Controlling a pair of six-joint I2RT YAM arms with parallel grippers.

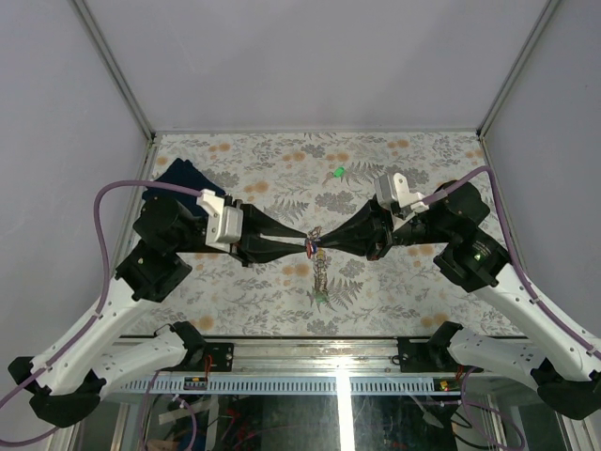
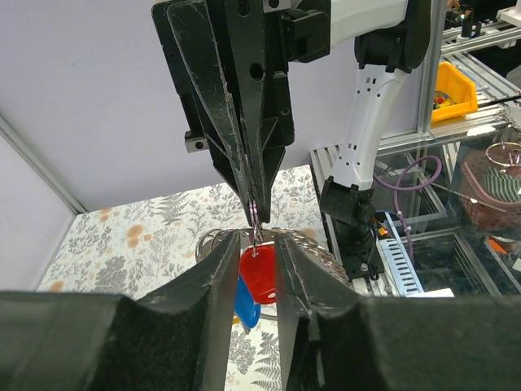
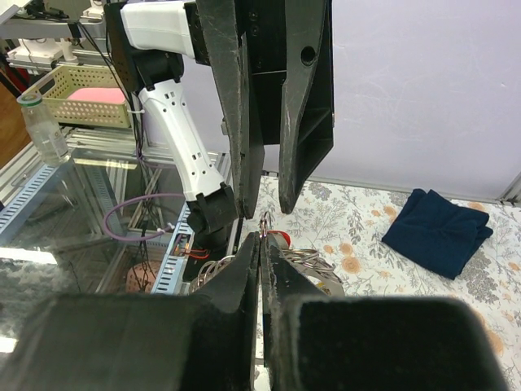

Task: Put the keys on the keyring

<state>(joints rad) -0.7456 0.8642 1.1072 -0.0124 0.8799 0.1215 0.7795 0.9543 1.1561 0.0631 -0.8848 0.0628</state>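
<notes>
Both grippers meet tip to tip above the middle of the floral table. My right gripper is shut on a thin silvery ring of the keyring. A red-tagged key and a blue-tagged key hang from it. More silvery loops and a short chain dangle below. My left gripper has its jaws a little apart, and the red tag shows in the gap. A green-tagged key lies alone on the table behind the grippers.
A folded dark blue cloth lies at the table's far left. Pale walls close in the back and sides. Off the table are a yellow bin, a basket and a bottle.
</notes>
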